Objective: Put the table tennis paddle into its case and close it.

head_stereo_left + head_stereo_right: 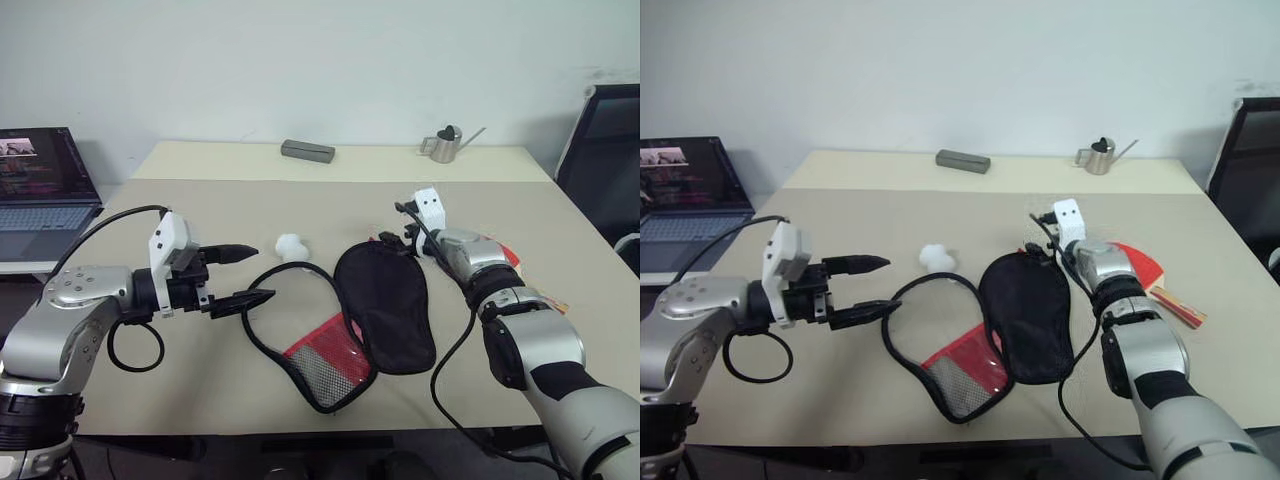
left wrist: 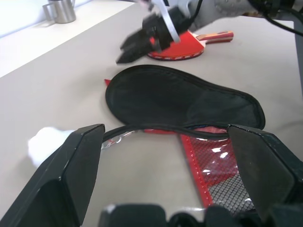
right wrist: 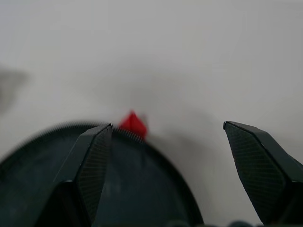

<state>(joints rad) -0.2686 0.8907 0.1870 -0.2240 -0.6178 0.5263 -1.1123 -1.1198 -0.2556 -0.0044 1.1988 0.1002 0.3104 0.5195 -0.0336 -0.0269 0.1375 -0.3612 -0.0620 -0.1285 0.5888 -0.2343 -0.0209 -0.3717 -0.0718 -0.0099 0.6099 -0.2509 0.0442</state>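
Unzipped and splayed open, the case point(image 1: 345, 330) lies at the near edge of a beige table point(image 1: 200, 390), empty. Both the left gripper point(image 1: 243, 275) and right gripper point(image 2: 137, 42) hover wide open, holding nothing. Behind the right arm rests the table tennis paddle point(image 1: 1145, 272); a laptop point(image 1: 40, 190) sits at left, against white wall.

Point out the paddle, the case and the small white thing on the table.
paddle point(image 1: 1143, 268), right eye view, on the red face beside the right arm.
case point(image 1: 385, 300), left eye view, on the black flap.
white thing point(image 1: 291, 246), left eye view, on its middle.
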